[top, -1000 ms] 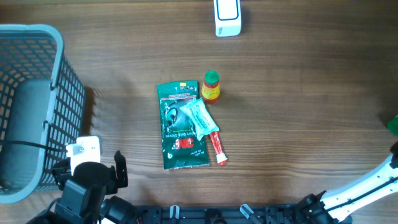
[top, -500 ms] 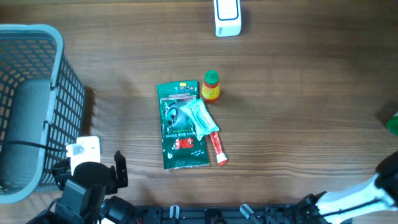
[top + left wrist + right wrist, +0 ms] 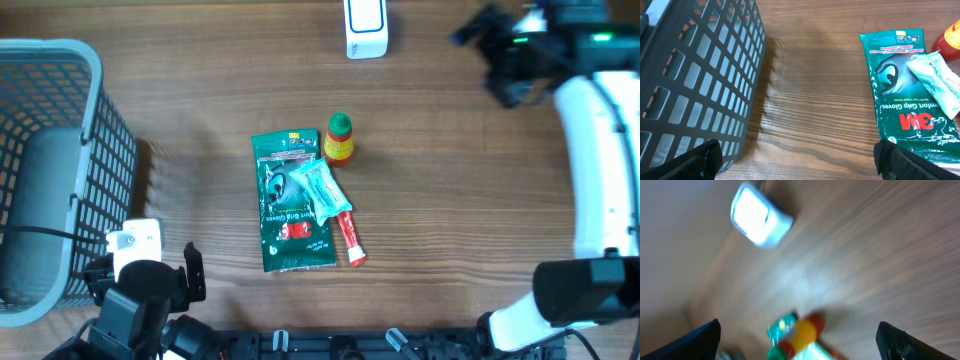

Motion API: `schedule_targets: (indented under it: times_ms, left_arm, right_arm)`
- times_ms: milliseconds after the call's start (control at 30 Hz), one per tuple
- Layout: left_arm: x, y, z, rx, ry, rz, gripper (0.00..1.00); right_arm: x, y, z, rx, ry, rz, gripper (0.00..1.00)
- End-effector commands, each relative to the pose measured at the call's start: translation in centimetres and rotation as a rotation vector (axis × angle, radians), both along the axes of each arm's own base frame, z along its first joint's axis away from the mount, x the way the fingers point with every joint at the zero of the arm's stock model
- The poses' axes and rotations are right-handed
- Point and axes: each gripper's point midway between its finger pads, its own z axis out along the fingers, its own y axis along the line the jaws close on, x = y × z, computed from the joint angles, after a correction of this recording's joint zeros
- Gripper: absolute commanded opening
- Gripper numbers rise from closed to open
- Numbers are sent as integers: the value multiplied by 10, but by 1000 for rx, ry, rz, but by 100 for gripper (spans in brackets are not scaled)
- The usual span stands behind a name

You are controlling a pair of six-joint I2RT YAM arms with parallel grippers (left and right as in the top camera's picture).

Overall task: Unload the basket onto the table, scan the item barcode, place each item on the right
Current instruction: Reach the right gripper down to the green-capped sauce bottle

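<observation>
The right gripper (image 3: 485, 50), jaws wide and empty, hangs near the white scanner (image 3: 366, 28), probably to fetch it, though its own view is blurred. The green glove packet (image 3: 285, 235) lies mid-table, label up. The left gripper (image 3: 800, 160), equally open, sits beside the basket (image 3: 100, 110).

the overhead view looks straight down from high up and takes in the whole wooden table (image 3: 480, 200), with the basket (image 3: 110, 170) at its left edge, the white box (image 3: 366, 28) at the far edge and the green packet (image 3: 282, 215) near the middle. the left wrist view sits well above the wood, facing the far side, basket wall close on its left, packet on its right. the right wrist view is blurred and tilted, looking down from higher at the white box, a small bottle (image 3: 340, 140) and the packet's corner. all three views share the packet.
</observation>
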Motion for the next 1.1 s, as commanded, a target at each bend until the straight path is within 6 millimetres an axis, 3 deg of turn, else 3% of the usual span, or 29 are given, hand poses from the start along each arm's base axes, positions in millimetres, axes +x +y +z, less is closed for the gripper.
schedule_targets:
  times_ms: [0,67,167,233,333,400,500,667,733,800,867,967,1067]
  left_arm:
    - [0,1,2,-3,-9,3,100]
    - [0,1,2,-3,-9,3,100]
    - [0,1,2,-3,-9,3,100]
    - [0,1,2,-3,-9,3,100]
    - [0,1,2,-3,-9,3,100]
    - [0,1,2,-3,-9,3,100]
    - [0,1,2,-3,-9,3,100]
    - [0,1,2,-3,-9,3,100]
    - [0,1,2,-3,-9,3,100]
    - [0,1,2,-3,-9,3,100]
    - [0,1,2,-3,-9,3,100]
    - [0,1,2,-3,-9,3,100]
    - [0,1,2,-3,-9,3,100]
  right_arm:
    - [-6,64,-29,-89,10,193,100]
    - [-8,89,-49,-161,17,262,100]
    - [-18,145,-84,-250,3,522,100]
    - [-19,164,-100,-297,-2,583,100]
    - [-24,173,-115,-317,34,585,100]
    - [-27,174,-123,-315,64,577,99]
    - [-30,174,-139,-319,112,583,90]
    - [-37,173,-159,-331,176,609,69]
    - [-39,172,-160,-337,186,620,55]
    - [-40,170,-159,-353,179,659,43]
    - [-40,165,-155,-369,171,696,39]
    - [-35,151,-134,-416,106,807,39]
    - [-46,129,-115,-527,22,1101,42]
